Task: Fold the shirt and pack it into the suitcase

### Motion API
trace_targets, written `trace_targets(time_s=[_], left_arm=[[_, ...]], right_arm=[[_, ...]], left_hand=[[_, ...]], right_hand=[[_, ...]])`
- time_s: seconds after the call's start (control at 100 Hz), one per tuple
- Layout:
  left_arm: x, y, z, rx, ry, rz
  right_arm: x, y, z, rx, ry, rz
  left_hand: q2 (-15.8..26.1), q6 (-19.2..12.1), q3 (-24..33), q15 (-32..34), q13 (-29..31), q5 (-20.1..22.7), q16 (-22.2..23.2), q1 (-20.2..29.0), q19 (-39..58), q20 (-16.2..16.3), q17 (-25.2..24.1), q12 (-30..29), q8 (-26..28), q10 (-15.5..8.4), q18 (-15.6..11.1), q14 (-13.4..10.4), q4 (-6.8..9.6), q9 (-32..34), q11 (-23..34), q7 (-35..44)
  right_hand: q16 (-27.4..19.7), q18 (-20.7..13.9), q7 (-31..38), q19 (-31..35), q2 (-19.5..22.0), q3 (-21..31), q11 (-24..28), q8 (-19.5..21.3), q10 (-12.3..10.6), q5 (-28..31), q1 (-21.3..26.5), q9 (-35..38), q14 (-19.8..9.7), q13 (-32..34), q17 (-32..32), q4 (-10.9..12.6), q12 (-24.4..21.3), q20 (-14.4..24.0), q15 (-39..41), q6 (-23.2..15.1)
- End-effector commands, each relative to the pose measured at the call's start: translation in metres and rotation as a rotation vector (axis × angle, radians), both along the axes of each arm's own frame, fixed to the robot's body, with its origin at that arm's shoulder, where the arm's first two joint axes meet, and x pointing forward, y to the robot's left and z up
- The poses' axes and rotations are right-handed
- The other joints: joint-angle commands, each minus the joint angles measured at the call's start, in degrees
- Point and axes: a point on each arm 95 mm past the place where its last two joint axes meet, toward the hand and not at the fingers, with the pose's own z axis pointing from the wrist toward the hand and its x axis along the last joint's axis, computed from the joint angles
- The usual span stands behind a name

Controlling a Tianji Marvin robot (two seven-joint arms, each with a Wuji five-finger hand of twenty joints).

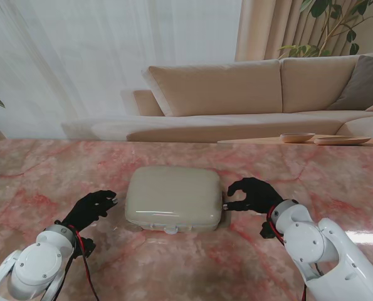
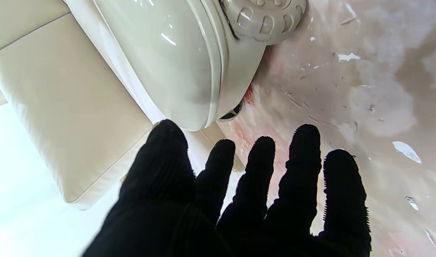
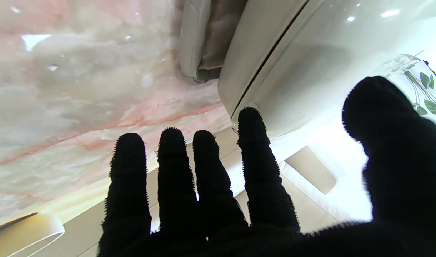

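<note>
The stand's view gives me the pink marble table (image 1: 42,169) first, with the beige sofa (image 1: 236,94) far behind it; on the table, near the middle, the suitcase (image 1: 173,195) lies flat and closed, its long axis running left to right, its latch side toward me; no shirt shows in any view, so I judge it already packed, though I cannot confirm that. My left hand (image 1: 93,207) sits just beside the suitcase's left end, fingers apart and holding nothing; my right hand (image 1: 252,193) is at the right end, fingers spread, also empty, and whether a fingertip touches the shell I cannot tell. In the left wrist view the fingers (image 2: 260,171) point past a suitcase wheel (image 2: 264,19); in the right wrist view the fingers (image 3: 253,142) reach toward the lid seam. The risk I see: pushing unevenly from one end would spin the smooth shell on the polished table, or slide it away; a stray finger could catch in the seam.
</note>
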Motion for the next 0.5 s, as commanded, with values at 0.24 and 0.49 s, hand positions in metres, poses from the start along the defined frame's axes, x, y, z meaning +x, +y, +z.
trace_targets(time_s=[0.24, 0.49], left_arm=[[-0.003, -0.001, -0.003, 0.001, 0.006, -0.009], [-0.002, -0.001, 0.0, 0.003, -0.008, -0.017]], right_arm=[[-0.007, -0.001, 0.001, 0.016, 0.002, -0.01], [-0.004, 0.01, 0.015, 0.046, -0.065, 0.0]], left_hand=[[2.6, -2.1, -2.1, -1.6, -1.2, -1.4, -0.8, -0.8, -0.7, 0.6, -1.1, -0.5, 0.1, -1.9, 1.8, -0.4, 0.64, 0.9, -1.2, -0.5], [2.7, -2.8, -2.1, -1.7, -1.2, -1.1, -0.8, -0.7, -0.7, 0.7, -1.1, -0.5, 0.1, -1.8, 1.9, -0.4, 0.65, 0.9, -1.3, -0.3]], right_hand=[[-1.3, 0.4, 0.3, -1.0, -0.6, 0.1, -1.1, 0.6, -1.4, 1.1, -3.0, 1.0, 0.2, 1.2, -0.4, 1.6, -0.4, 1.4, -0.6, -1.6], [-1.3, 0.3, 0.2, -1.2, -0.2, 0.5, -1.1, 0.5, -1.2, 1.0, -2.1, 1.3, 0.3, 1.1, -0.4, 1.6, -0.2, 1.7, -0.7, -1.1]])
